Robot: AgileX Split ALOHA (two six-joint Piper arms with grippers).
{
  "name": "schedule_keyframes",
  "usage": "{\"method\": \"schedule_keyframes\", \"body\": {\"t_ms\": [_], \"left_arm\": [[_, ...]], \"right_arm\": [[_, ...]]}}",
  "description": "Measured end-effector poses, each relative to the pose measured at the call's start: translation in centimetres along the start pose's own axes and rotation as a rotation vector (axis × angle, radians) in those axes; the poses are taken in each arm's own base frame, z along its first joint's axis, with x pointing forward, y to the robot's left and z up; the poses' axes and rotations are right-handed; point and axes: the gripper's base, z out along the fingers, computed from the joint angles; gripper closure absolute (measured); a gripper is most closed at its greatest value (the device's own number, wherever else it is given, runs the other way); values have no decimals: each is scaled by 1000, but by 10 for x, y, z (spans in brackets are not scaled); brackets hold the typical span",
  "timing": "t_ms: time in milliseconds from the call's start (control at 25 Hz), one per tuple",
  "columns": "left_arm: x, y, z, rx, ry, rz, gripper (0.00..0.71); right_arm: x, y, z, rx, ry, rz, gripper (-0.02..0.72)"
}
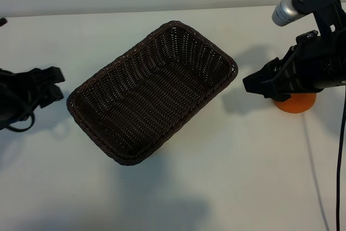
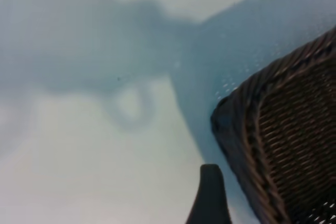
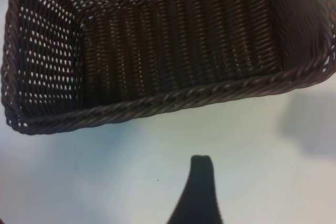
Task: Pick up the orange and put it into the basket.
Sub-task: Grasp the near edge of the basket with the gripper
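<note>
The basket [image 1: 153, 93] is seen whole only in the exterior view, where it lies askew at the middle of the white tabletop [image 1: 227, 166], one corner turned toward the far right and another toward the near left, with nothing inside it. The orange [image 1: 295, 102] is shown in that view alone: it rests on the tabletop well to the right of the basket, and only its lower part is visible beneath the right arm. The right tool [image 1: 258, 84] hangs above and beside the fruit, pointed down toward the basket, its fingers spread with nothing between them. The left tool [image 1: 50, 82] is held low at the left edge of the scene, just beside the basket's near-left corner, likewise spread and holding nothing.

In the left wrist view, one dark fingertip [image 2: 210, 195] is seen over bare tabletop, with a rounded corner of the basket [image 2: 283, 145] close by and the arm's shadow thrown across the surface. In the right wrist view, one fingertip [image 3: 199, 187] is seen over the tabletop, and the basket's braided rim [image 3: 173, 100] and open weave fill the frame beyond it; the orange is not caught by either wrist camera.

The surface is plain, matte and white, marked only by soft shadows. A pale wall is met at its far edge.
</note>
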Motion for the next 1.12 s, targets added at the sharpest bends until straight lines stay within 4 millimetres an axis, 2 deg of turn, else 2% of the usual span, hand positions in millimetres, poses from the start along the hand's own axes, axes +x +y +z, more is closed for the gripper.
{"method": "schedule_keyframes", "body": {"t_ms": [280,480,600,920,1120], "left_arm": [[21,-28,32,65,77,14,129],[27,-35,34,85,88,19,130],[28,-33,28,69,96,41,130],[22,-29,-8,100,3,10,130],[22,-30,-12,120,0,-22,130]], "right_arm": [[0,0,0,0,0,0,107],[0,0,0,0,1,0,107],[0,0,0,-2,2,0,107],[1,1,0,-6,7,0,107],[1,1,0,-9,12,0,107]]}}
